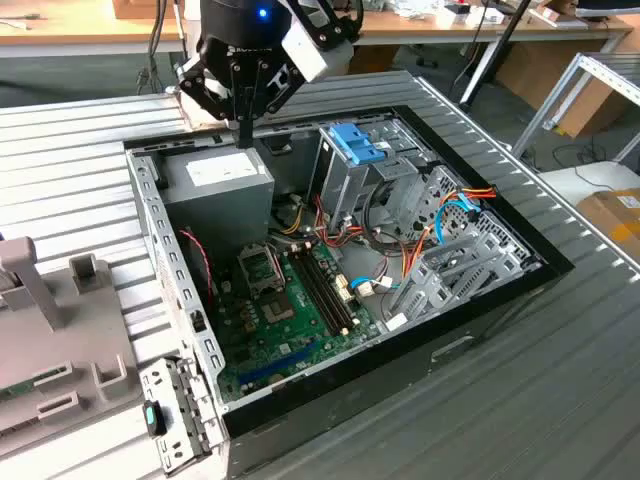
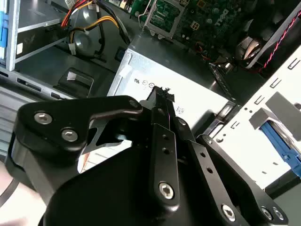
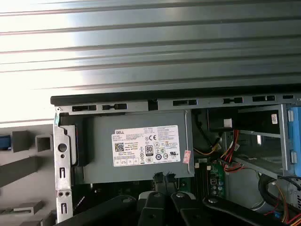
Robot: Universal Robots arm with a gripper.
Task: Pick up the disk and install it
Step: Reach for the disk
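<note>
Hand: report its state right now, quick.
Hand: closed, holding nothing, with its tips near the grey power-supply box.

Jaws closed over power-supply box (image 3: 146,147) in open case (image 3: 141,100).

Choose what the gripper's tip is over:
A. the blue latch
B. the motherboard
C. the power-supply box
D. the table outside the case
C: in the exterior view the gripper points down over the power-supply box at the case's back corner, and in both wrist views that box lies just beyond the fingertips.
</note>
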